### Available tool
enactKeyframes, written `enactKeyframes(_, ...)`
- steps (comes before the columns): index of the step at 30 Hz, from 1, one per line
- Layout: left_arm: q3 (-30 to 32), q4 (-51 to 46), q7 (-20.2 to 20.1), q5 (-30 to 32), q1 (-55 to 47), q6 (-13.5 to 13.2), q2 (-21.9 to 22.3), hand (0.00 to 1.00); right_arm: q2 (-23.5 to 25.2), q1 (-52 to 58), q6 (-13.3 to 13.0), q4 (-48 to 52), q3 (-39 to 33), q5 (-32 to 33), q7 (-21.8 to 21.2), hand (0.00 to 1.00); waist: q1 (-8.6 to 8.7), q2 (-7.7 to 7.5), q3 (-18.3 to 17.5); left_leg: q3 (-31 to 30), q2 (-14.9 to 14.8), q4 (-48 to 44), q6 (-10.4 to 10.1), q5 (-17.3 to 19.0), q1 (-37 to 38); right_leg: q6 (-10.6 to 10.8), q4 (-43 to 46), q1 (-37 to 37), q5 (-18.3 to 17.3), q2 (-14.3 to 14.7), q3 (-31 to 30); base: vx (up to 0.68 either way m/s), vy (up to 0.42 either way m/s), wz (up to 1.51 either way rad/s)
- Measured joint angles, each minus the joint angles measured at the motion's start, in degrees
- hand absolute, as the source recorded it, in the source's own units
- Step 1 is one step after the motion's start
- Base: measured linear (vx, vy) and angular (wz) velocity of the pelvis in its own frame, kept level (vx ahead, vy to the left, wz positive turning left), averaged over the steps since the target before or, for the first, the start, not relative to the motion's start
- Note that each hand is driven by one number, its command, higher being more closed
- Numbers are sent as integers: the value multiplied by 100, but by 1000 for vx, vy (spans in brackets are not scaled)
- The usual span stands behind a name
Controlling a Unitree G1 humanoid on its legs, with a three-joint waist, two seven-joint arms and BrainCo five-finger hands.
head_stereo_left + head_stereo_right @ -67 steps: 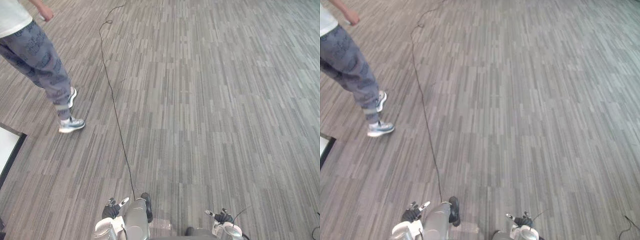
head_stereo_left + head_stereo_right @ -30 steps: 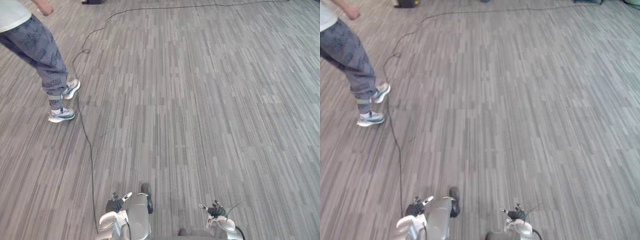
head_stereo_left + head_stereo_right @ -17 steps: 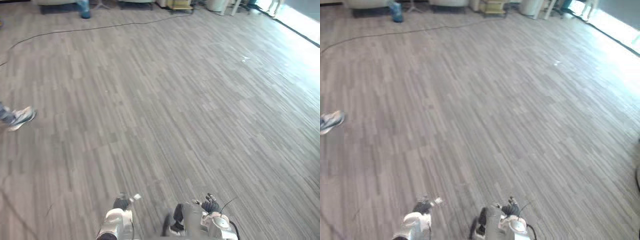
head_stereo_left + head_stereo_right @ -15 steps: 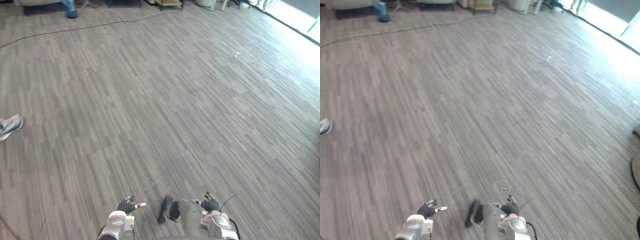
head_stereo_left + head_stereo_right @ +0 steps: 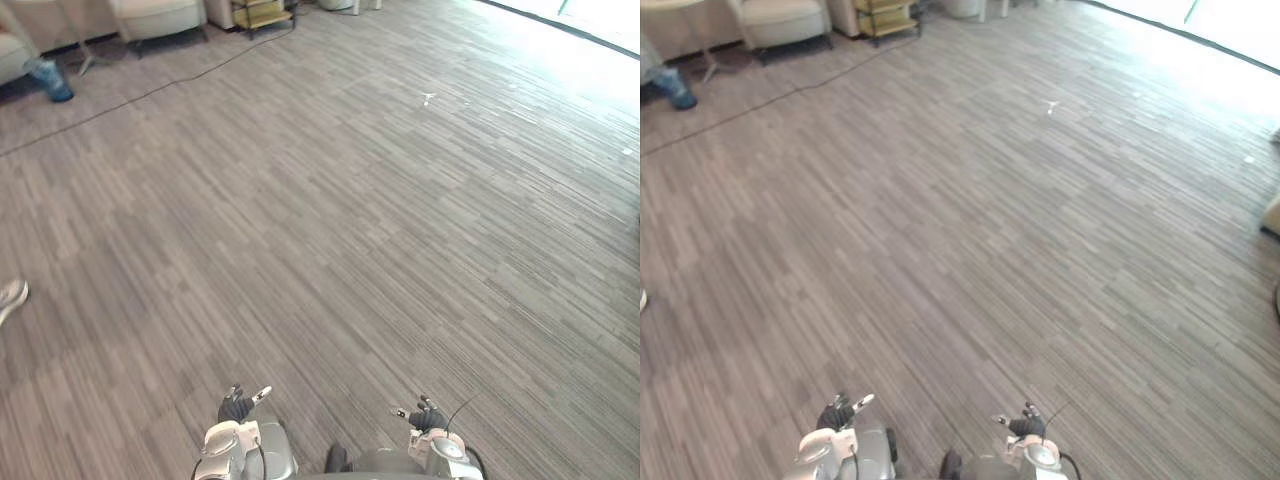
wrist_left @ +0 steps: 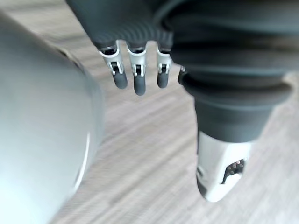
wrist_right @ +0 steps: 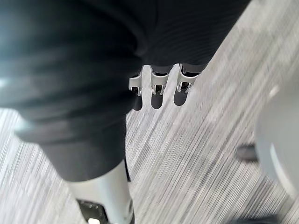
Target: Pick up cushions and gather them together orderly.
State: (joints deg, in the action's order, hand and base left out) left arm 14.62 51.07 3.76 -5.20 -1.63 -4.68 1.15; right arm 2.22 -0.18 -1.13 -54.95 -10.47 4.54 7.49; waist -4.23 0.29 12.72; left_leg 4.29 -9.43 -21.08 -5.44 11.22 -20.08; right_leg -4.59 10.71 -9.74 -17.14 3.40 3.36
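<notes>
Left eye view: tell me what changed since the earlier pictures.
The camera swung round, so the whole picture shifted: the person's shoe now sits at the left edge and an armchair shows far off. Nothing was taken hold of. The left hand and right hand stay low, open and empty.

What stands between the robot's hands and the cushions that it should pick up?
Nothing visible does. The left hand and the right hand hang open over the grey floor, which is bare just ahead of them. Where the cushions lie cannot be told.
</notes>
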Motion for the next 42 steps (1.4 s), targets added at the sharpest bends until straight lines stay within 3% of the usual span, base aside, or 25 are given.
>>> enactKeyframes(1,3,-14,-1,-18,-53,2,-43,0,17,47,12,-16,-5,0,25,0,-92,-86,-79,2,79,3,-39,-559,54,147,-13,-135,-171,-150,-279,595,354,-90)
enactKeyframes(2,4,-34,-2,-36,-102,5,-86,0,43,99,10,-14,-8,-1,25,0,-121,-129,-211,6,164,-75,-9,-700,34,190,8,-134,-227,-257,-401,663,364,-97)
enactKeyframes(4,35,-24,18,-68,-166,6,-208,0,136,179,9,-30,7,-12,8,0,-237,-401,-374,380,245,-462,233,-375,81,408,791,199,-209,-537,-609,735,379,-96)
enactKeyframes(6,-8,166,85,-67,-112,26,-314,0,143,196,6,-29,-76,-27,13,0,-157,-439,-342,671,338,-564,443,-7,572,1071,2981,994,316,-813,-500,549,303,-57)
enactKeyframes(7,-52,267,108,-66,-84,65,-336,0,126,246,5,23,-87,-42,16,0,-95,-433,-329,747,410,-526,498,157,901,1199,3847,1322,496,-972,-398,538,259,-32)
enactKeyframes(8,-111,346,115,-61,-82,95,-318,0,99,241,-50,128,-69,-128,-5,0,-49,-350,-283,842,419,-399,567,365,1442,1165,4688,1608,479,-1111,-126,527,234,-31)
enactKeyframes(10,-221,360,120,-57,-47,109,-268,0,129,247,-73,219,-49,-217,-44,0,19,-252,-286,986,397,20,566,567,2084,961,4948,2057,360,-1294,505,544,172,-33)
enactKeyframes(13,-228,511,111,-47,48,118,-227,0,94,99,-123,189,-87,-238,-63,0,126,-269,-270,1216,380,713,525,626,2802,766,3679,2799,260,-1405,1545,464,67,-30)
enactKeyframes(15,-346,660,109,20,108,128,-250,0,14,38,-114,159,-97,-240,-64,0,182,-252,-258,1325,368,1065,525,626,3169,683,2129,3016,538,-1207,1861,494,4,-17)
enactKeyframes(17,-504,725,101,123,59,123,-313,0,-34,-7,-111,37,-234,-249,-59,0,267,-324,-221,1218,512,1412,524,626,3707,540,414,2950,1408,-943,1670,684,-98,16)
enactKeyframes(19,-446,778,93,218,35,122,-296,0,-93,-11,-95,-7,-293,-294,-71,0,350,-295,-205,943,522,1305,493,608,4044,-36,861,2968,1937,-901,1401,631,-160,13)
enactKeyframes(21,-419,796,92,293,-28,124,-196,0,-223,-36,-93,-2,-295,-420,-76,0,376,-36,-269,692,179,417,304,501,3818,-74,1192,2867,1434,-680,1497,628,-196,-9)
enactKeyframes(22,-317,781,83,343,-20,128,-154,0,-261,-50,-96,37,-295,-454,-69,0,390,117,-207,424,-58,-879,-111,225,3342,-112,1177,2650,1209,-501,1489,619,-186,-26)
enactKeyframes(24,-201,657,80,396,-64,134,-75,0,-350,-149,-64,11,-271,-453,-49,0,372,393,-53,177,-536,-3386,-531,-292,2280,-241,844,1987,957,-20,1300,701,-80,-58)
enactKeyframes(26,-204,499,80,396,-70,122,-190,0,-224,-157,-21,-33,-257,-446,-33,0,319,253,66,306,-603,-4029,-364,153,1704,-270,434,1264,851,118,1049,614,-22,-60)
enactKeyframes(28,-205,337,84,382,-98,112,-245,0,-133,-124,-3,-114,-248,-438,-30,0,261,79,79,631,-520,-3698,-48,467,1177,-262,-48,615,850,91,815,561,-28,-54)
enactKeyframes(31,-205,112,92,333,-108,-19,-214,0,-115,-99,10,-203,-254,-439,-17,0,72,-2,80,671,-72,-1753,147,550,309,-29,-553,-49,686,-104,385,525,103,-64)
enactKeyframes(32,-205,122,99,265,-113,-19,-191,0,-143,-112,16,-266,-250,-440,-10,0,61,43,61,489,172,-388,56,115,209,117,-628,-258,504,-233,219,512,205,-65)
enactKeyframes(34,-206,131,110,198,-135,-25,-173,0,-222,-104,15,-345,-171,-443,4,0,3,67,45,424,251,415,-56,-701,229,269,-705,-556,239,-352,-29,517,288,-75)
enactKeyframes(35,-206,131,98,166,-148,-28,-213,0,-163,-110,12,-465,-42,-446,15,0,-68,-37,-83,540,393,263,168,-1123,276,316,-657,-652,55,-566,-250,660,376,-75)
enactKeyframes(37,-200,116,102,167,-144,-41,-262,0,-29,-68,7,-455,-46,-451,15,0,-81,-215,-224,658,464,-203,423,-643,83,299,-192,-385,74,-737,-409,735,344,-56)
enactKeyframes(39,-218,177,129,176,-140,-39,-318,0,43,-15,-3,-458,-61,-463,0,0,-99,-343,-274,875,561,-367,577,-278,332,468,1191,98,90,-899,-568,613,278,-38)
enactKeyframes(40,-270,286,142,179,-112,-4,-360,0,16,-27,3,-454,-61,-468,-15,0,-55,-356,-256,971,625,-380,652,-33,655,1045,2523,600,421,-1013,-611,565,247,-15)
enactKeyframes(41,-333,357,144,213,-99,33,-402,0,-13,-35,-31,-412,-60,-475,-21,0,18,-365,-228,983,734,-370,704,236,1097,1380,3902,1034,789,-1156,-551,562,226,-4)
enactKeyframes(42,-334,390,155,241,-114,48,-401,0,-23,-32,-39,-357,-56,-497,-26,0,65,-353,-213,984,760,-356,725,360,1351,1318,4380,1180,783,-1219,-443,568,177,0)
